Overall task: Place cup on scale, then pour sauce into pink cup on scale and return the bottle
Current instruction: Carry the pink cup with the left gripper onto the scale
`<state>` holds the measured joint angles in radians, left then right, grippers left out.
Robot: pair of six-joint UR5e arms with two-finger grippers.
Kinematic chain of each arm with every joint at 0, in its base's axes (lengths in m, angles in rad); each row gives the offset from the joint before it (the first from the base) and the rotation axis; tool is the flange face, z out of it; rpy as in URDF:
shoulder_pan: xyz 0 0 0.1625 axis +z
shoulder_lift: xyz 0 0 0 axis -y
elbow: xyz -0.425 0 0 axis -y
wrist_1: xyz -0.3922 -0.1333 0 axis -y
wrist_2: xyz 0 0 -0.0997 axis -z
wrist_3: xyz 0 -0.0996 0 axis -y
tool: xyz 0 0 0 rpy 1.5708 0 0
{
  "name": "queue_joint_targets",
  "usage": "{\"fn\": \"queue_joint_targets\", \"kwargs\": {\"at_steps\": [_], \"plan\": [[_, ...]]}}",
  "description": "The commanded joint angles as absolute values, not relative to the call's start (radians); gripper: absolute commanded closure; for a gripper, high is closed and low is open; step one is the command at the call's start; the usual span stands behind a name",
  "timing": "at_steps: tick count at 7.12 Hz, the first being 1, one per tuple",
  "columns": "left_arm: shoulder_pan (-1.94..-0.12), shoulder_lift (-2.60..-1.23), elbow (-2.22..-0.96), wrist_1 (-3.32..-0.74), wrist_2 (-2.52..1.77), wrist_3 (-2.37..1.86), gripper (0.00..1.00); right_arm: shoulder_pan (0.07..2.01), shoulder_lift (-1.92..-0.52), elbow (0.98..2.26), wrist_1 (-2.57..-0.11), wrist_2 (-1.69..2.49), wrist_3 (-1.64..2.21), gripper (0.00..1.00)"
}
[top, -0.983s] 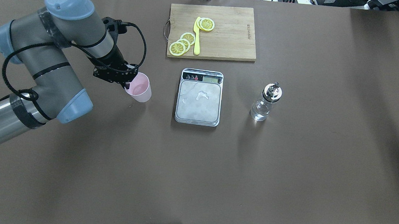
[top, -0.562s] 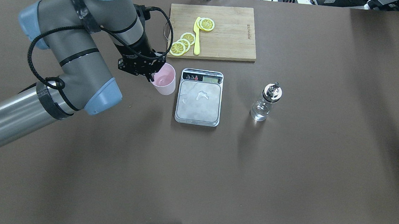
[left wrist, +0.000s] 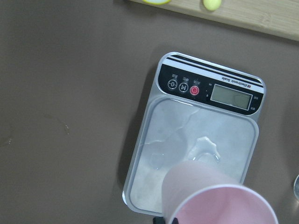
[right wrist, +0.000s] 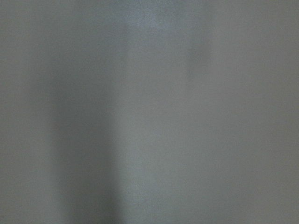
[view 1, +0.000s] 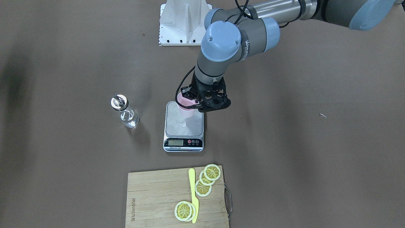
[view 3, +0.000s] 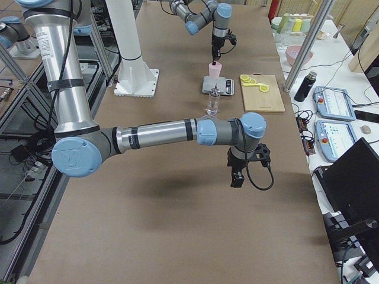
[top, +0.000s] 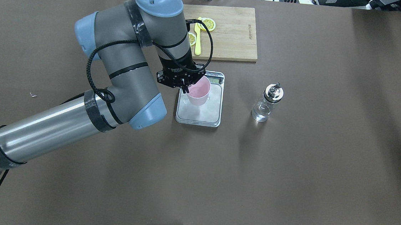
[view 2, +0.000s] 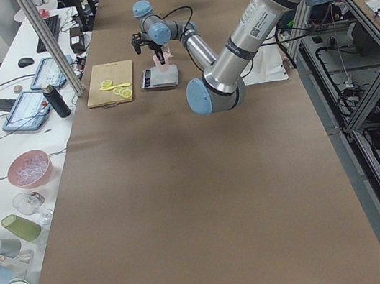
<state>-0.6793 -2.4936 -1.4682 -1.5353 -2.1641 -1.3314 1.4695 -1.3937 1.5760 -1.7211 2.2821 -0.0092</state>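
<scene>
In the front-facing view the left arm's jaws are clamped on the rim of the small pale pink plastic cup. They hold it upright over the flat steel-topped kitchen scale, above the end away from the display. Whether its base touches the steel I cannot tell. The small clear glass bottle with a silver pour spout stands upright on the brown desk, well apart from the scale. A rectangular wooden cutting board with lemon slices and a yellow plastic knife lies past the scale's display edge, not touching it. From overhead the cup sits between the scale's long edges, with a strip of steel showing on its bottle side. The left wrist view shows patches of clear liquid on the platform. In the exterior right view the right arm's jaws hang above the desk, well away from the bottle; apart or together, I cannot tell.
</scene>
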Motion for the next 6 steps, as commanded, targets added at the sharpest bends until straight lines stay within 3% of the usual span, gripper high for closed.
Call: {"fn": "queue_joint_targets", "kwargs": {"at_steps": [1,6], "plan": [[-0.672,-2.51,-1.441,-1.542,-2.137,-1.342,1.0,1.47,-1.394,1.577,-1.721,2.284,-0.009,0.0],[-0.634,-2.51,-1.396,-1.618,-2.088,-1.356,1.0,1.47,-1.394,1.575,-1.721,2.281,-0.009,0.0]]}}
